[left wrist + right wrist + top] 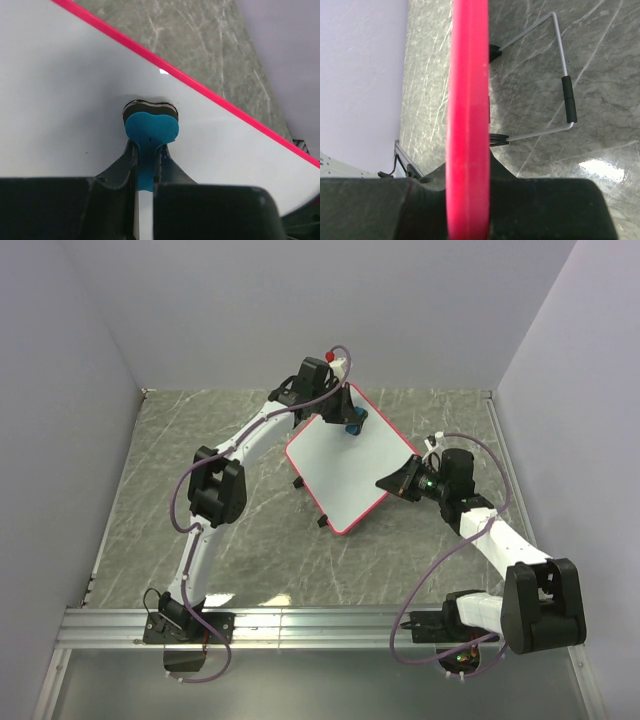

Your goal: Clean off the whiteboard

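Note:
The whiteboard, white with a red-pink rim, stands tilted on the table's middle, its face blank. My left gripper is shut on the small blue eraser and presses it on the board's far corner. In the left wrist view the eraser sits pad-down on the white face, near the pink rim. My right gripper is shut on the board's right edge. In the right wrist view the pink rim runs edge-on between the jaws.
The grey marble table is walled on three sides. A wire stand with a black sleeve props the board's back. Small black feet show at the board's near edge. An aluminium rail runs along the near edge.

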Action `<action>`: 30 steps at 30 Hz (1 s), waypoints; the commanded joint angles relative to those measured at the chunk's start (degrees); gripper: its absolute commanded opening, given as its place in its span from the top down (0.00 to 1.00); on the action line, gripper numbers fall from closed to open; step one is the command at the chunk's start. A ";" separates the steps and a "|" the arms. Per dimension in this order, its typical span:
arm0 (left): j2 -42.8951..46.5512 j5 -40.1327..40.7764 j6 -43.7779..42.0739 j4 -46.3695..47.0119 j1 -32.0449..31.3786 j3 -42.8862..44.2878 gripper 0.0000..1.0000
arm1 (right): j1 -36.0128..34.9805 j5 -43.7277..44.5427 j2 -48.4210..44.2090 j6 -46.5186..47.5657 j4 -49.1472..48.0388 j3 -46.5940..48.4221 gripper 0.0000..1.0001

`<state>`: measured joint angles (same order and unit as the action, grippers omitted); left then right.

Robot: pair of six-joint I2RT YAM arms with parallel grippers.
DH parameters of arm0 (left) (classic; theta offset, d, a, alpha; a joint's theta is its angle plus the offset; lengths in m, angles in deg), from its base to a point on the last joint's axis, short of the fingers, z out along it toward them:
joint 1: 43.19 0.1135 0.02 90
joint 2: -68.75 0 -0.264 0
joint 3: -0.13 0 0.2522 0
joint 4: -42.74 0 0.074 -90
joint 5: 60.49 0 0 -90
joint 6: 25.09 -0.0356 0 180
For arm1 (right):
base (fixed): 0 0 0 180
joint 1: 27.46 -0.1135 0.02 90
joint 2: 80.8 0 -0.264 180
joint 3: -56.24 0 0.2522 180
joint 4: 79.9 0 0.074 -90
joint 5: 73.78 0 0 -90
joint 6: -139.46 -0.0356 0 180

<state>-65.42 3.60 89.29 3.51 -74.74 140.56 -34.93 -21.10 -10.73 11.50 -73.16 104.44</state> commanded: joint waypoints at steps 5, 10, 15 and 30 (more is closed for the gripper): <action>-2.68 -7.67 4.10 3.51 -1.67 -0.64 1.00 | -1.94 0.85 1.75 6.75 10.81 -2.18 1.00; -3.47 5.24 0.77 -3.43 -0.36 1.73 1.00 | -2.12 1.02 1.39 6.67 11.16 -2.00 1.00; 7.93 10.96 -0.56 2.42 3.33 -11.42 1.00 | -2.03 1.20 0.87 5.88 9.93 -2.79 1.00; 40.21 25.12 2.25 -0.28 13.44 -40.87 1.00 | -2.03 6.64 -1.50 2.98 7.11 -8.42 0.68</action>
<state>-28.57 25.26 91.15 4.23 -61.91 103.80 -35.67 -18.32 -12.96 12.73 -76.53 100.22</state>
